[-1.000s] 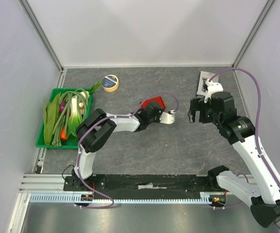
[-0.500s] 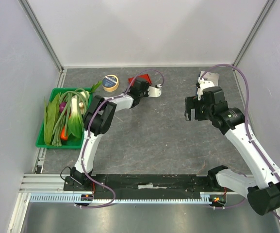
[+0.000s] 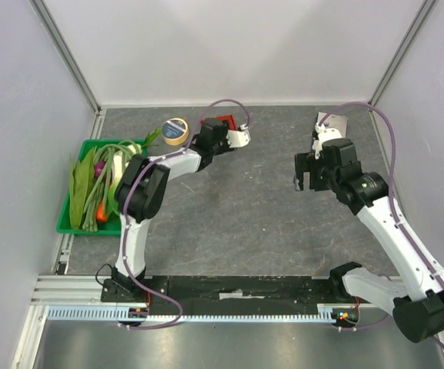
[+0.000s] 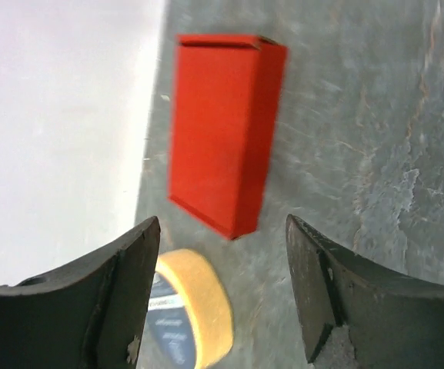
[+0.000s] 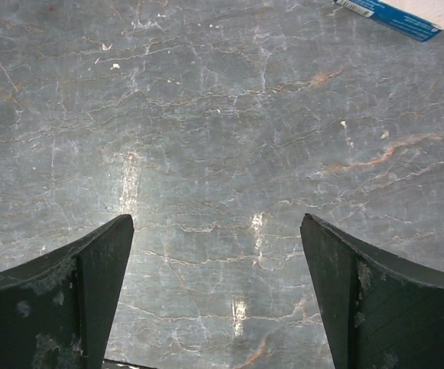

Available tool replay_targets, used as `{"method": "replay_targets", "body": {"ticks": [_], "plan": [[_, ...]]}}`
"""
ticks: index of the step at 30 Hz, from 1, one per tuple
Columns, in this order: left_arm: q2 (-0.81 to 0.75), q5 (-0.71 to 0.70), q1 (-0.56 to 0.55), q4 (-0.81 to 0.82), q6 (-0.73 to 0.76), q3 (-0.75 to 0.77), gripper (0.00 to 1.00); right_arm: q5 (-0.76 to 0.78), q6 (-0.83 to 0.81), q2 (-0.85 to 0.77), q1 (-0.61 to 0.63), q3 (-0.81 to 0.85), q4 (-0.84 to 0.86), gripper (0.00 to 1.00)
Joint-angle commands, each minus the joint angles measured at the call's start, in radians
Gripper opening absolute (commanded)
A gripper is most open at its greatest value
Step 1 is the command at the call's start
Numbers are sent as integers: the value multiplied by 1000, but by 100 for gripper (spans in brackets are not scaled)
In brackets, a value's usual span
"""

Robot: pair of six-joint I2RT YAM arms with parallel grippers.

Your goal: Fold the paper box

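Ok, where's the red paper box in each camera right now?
Top external: the paper box lies by the far wall, left of centre, partly hidden.
Left wrist: upper middle, flat on the table beyond the open fingers.
Right wrist: not in it; only a white-and-blue box corner shows.
Shared landmark: the yellow tape roll beside the paper box, in the top and left wrist views.

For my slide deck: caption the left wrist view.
Open left claw facing the red paper box, yellow tape roll nearby.

A robotics lab cell: white panels [image 3: 229, 46] in aluminium framing [image 3: 68, 58] wall in a grey tabletop [image 3: 268, 231] carrying a bolted left arm [image 3: 141, 192] and right arm [image 3: 391, 223].
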Motion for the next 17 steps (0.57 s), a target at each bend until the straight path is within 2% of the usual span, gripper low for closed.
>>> {"method": "replay_targets", "body": {"ticks": [1,3,4,5,6,7,8,9,10,11,13,17], "plan": [[-364,30,-44,-79,-349,-8,73,63,-23,-57,-2,5,6,98],[-468,76,-76,-163,-482,-29,73,71,-28,-54,-2,24,-28,98],[-572,102,-83,-185,-639,-69,72,77,-28,-61,-2,32,-42,98],[-643,127,-90,-200,-718,-101,70,80,-28,-72,-2,39,-61,98],[-703,221,-90,-193,-806,-143,70,75,-29,-89,-2,50,-68,98],[-763,267,-89,-171,-957,-248,70,74,-31,-133,-2,53,-68,98],[-897,320,-89,-139,-1019,-304,70,71,-34,-162,-2,56,-69,98],[-953,416,-89,-93,-1067,-356,70,61,-42,-190,-2,65,-66,98],[-1016,447,-89,-79,-1177,-431,70,61,-46,-246,-1,71,-66,98],[-1112,464,-89,-76,-1224,-459,70,63,-51,-273,-1,79,-68,98],[-1209,513,-89,-117,-1294,-505,70,46,-74,-360,-4,96,-66,98],[-1404,520,-89,-263,-1334,-488,73,15,-71,-501,-2,134,-45,98]]}}
